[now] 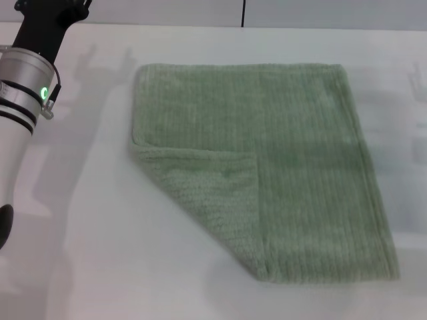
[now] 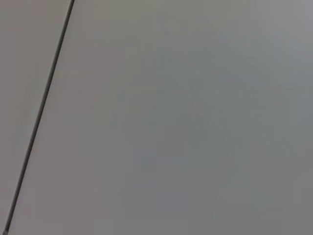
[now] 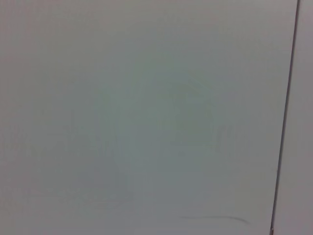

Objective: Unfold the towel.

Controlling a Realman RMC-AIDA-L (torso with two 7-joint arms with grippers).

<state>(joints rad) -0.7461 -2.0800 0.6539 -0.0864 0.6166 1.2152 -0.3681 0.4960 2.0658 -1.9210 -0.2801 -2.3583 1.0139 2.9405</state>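
Note:
The sage-green towel [image 1: 267, 160] lies on the white table [image 1: 93, 253] in the head view, spread nearly flat. Its near-left corner is folded over onto the towel as a triangular flap [image 1: 213, 200]. My left arm [image 1: 23, 100] reaches up the far left side of the table, well clear of the towel; its gripper is past the top edge of the view. My right arm and gripper are out of the head view. Both wrist views show only bare pale surface, no towel and no fingers.
A thin dark seam line [image 2: 39, 117] crosses the surface in the left wrist view, and another seam line [image 3: 286, 117] shows in the right wrist view. A dark seam shows in the wall beyond the table's far edge.

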